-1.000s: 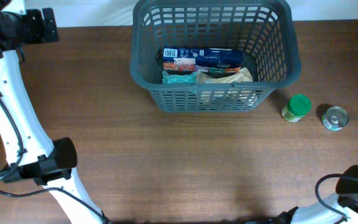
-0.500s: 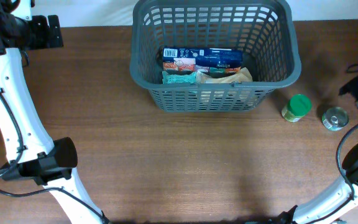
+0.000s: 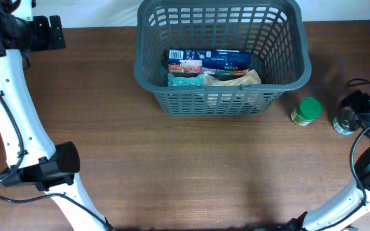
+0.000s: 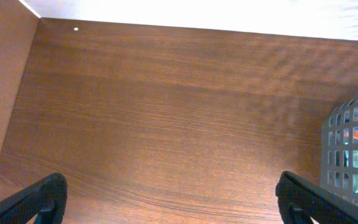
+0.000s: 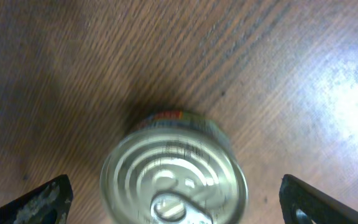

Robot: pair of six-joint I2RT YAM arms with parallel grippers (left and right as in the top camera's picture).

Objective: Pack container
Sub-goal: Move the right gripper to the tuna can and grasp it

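Note:
The dark grey slotted basket (image 3: 286, 82) stands at the back centre and holds several packets; its corner shows in the left wrist view (image 4: 353, 155). A small round metal can (image 3: 340, 123) stands right of it, partly covered by my right gripper (image 3: 360, 110). In the right wrist view the can (image 5: 173, 177) sits upright between the wide-open right fingers (image 5: 176, 202), not touched. A green-lidded jar (image 3: 308, 110) stands between basket and can. My left gripper (image 3: 40, 32) is open and empty at the far left back (image 4: 173, 199).
The brown wooden table (image 3: 185, 173) carries everything. The white wall edge runs along the back (image 4: 197, 15). The right arm's cable lies at the right table edge (image 3: 365, 138).
My right gripper has moved in from the right edge and come down over the metal can. The left arm has stayed nearly still.

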